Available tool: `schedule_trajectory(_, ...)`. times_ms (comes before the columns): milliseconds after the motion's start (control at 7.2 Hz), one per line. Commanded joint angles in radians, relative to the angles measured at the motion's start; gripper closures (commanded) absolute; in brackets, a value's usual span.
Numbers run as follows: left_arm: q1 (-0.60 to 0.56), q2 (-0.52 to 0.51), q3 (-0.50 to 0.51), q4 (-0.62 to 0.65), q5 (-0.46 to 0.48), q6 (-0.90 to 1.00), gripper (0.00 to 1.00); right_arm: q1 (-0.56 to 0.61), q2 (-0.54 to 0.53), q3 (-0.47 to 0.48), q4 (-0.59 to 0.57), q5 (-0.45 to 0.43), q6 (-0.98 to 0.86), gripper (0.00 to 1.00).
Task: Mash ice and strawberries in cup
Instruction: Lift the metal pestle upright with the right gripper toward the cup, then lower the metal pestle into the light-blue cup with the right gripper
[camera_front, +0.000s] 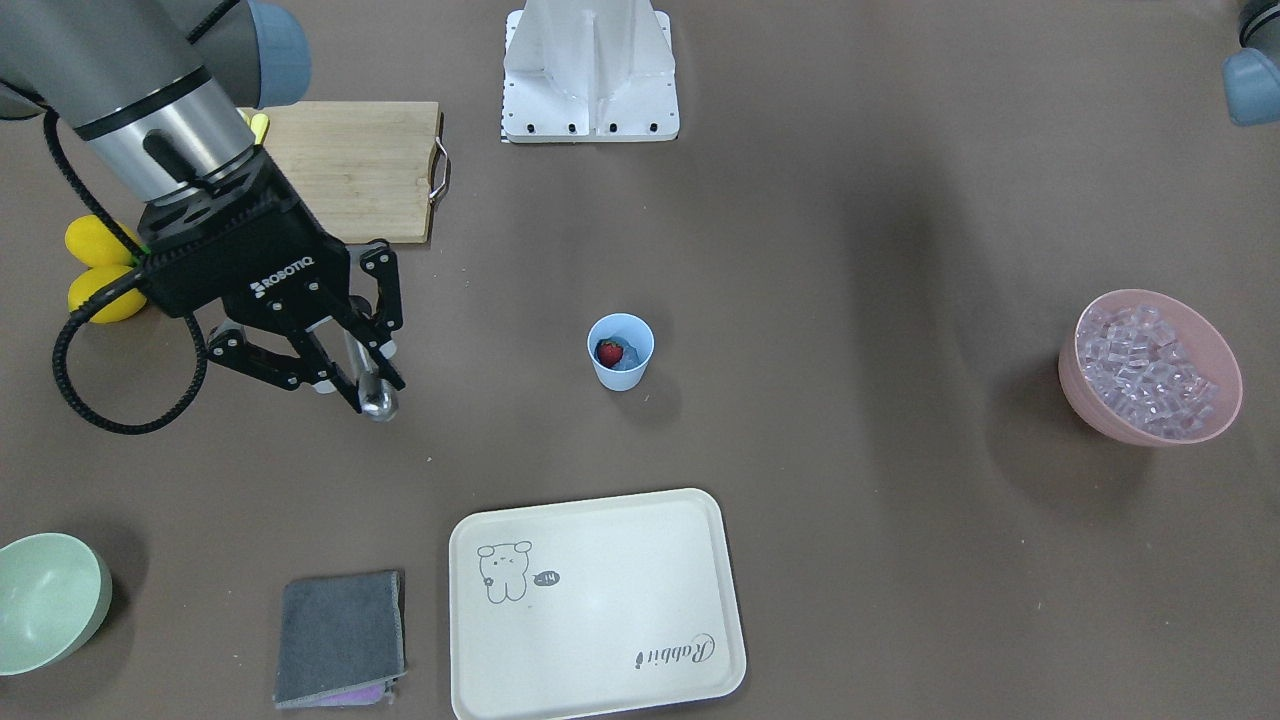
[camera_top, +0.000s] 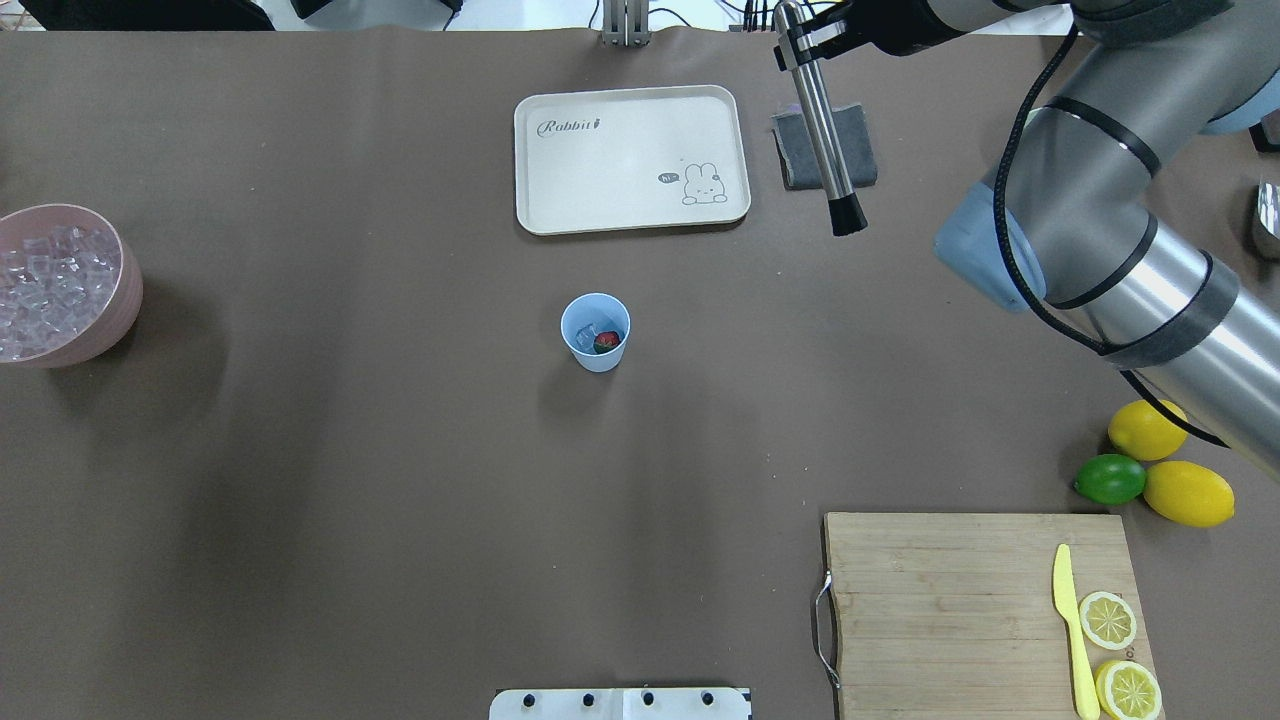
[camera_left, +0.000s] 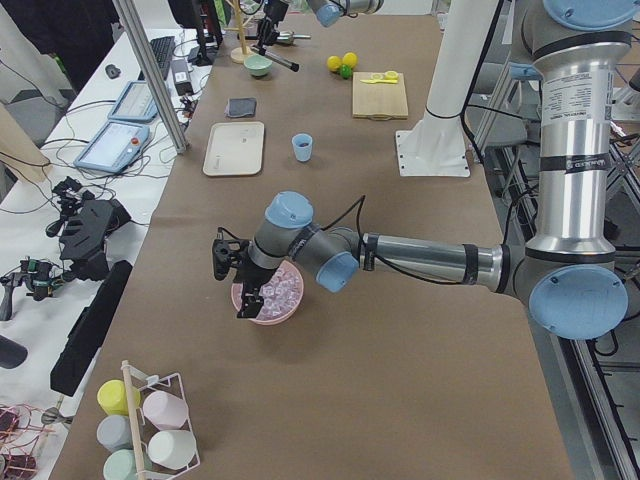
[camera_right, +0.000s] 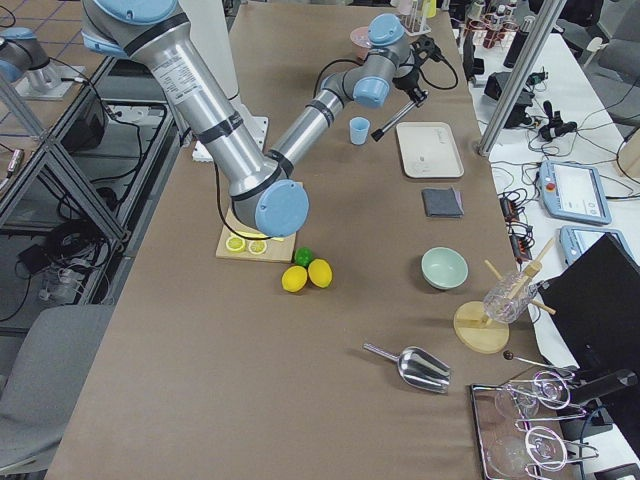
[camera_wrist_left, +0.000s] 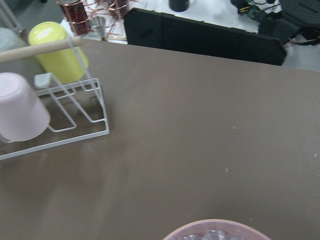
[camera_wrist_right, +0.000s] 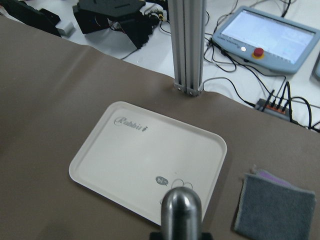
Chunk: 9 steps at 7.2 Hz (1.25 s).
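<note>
The light-blue cup (camera_front: 620, 352) (camera_top: 596, 332) stands mid-table, holding a red strawberry (camera_front: 609, 352) (camera_top: 606, 341) and a clear ice cube (camera_top: 587, 333). More ice (camera_front: 1150, 370) fills the pink bowl (camera_front: 1085, 405) (camera_top: 125, 300). My right gripper (camera_front: 372, 385) is shut on a metal muddler (camera_top: 820, 130) (camera_wrist_right: 182, 212), held in the air well to the side of the cup, toward the grey cloth. My left gripper (camera_left: 243, 300) hangs beside the pink bowl (camera_left: 270, 293). Only the side view shows it, and it is open.
A cream tray (camera_front: 600, 600) and a grey cloth (camera_front: 340, 635) lie past the cup. A green bowl (camera_front: 50, 595), lemons (camera_front: 100, 265), a lime (camera_top: 1110, 478) and a cutting board (camera_front: 350, 170) are on the right arm's side. A cup rack (camera_wrist_left: 50, 115) stands beyond the pink bowl.
</note>
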Motion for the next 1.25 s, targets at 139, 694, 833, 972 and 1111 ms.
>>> schedule_trajectory(139, -0.007, 0.039, 0.000, -0.006, -0.006, -0.055, 0.02, -0.190, -0.039, -0.005, 0.364, -0.221, 0.110, 1.00)
schedule_trajectory(694, -0.009, 0.073, -0.007, -0.010, -0.007, -0.055, 0.02, -0.448, -0.111, -0.011, 0.708, -0.609, 0.176, 1.00)
schedule_trajectory(833, -0.009, 0.091, -0.003, -0.039, -0.007, -0.057, 0.02, -0.509, -0.102, -0.049, 0.760, -0.716, 0.175, 1.00)
schedule_trajectory(972, -0.009, 0.094, 0.000, -0.050, -0.007, -0.057, 0.02, -0.519, -0.097, -0.113, 0.820, -0.775, 0.167, 1.00)
schedule_trajectory(1111, -0.009, 0.097, 0.008, -0.050, -0.007, -0.055, 0.02, -0.518, -0.087, -0.143, 0.857, -0.810, 0.156, 1.00)
